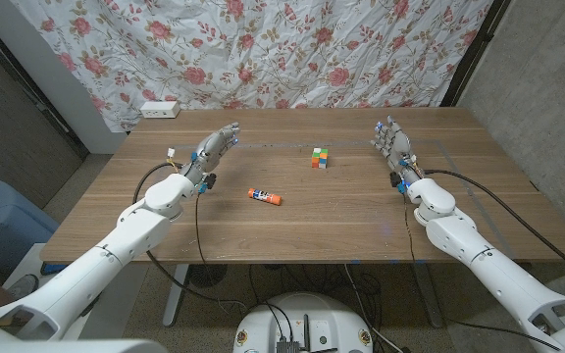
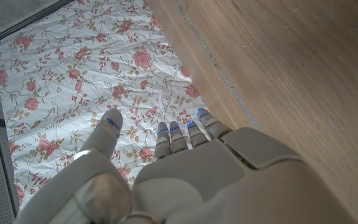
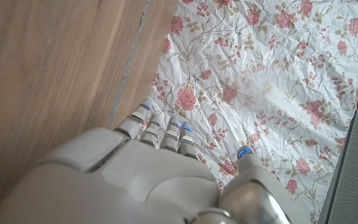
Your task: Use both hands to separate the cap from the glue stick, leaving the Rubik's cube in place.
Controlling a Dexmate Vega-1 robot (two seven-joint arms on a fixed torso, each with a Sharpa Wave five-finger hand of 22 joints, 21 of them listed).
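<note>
While both hands stand apart, glue stick point(image 1: 264, 197) lies mid-table point(image 1: 361, 226).

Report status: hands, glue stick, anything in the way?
Left robot hand and right robot hand open, holding nothing. Glue stick capped, lying mid-table. Rubik's cube behind it, apart; nothing in the way.

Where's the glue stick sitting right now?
In the head view, the orange-capped glue stick lies on the wooden table, left of centre, nearer the left hand and in front-left of the multicoloured Rubik's cube.
</note>
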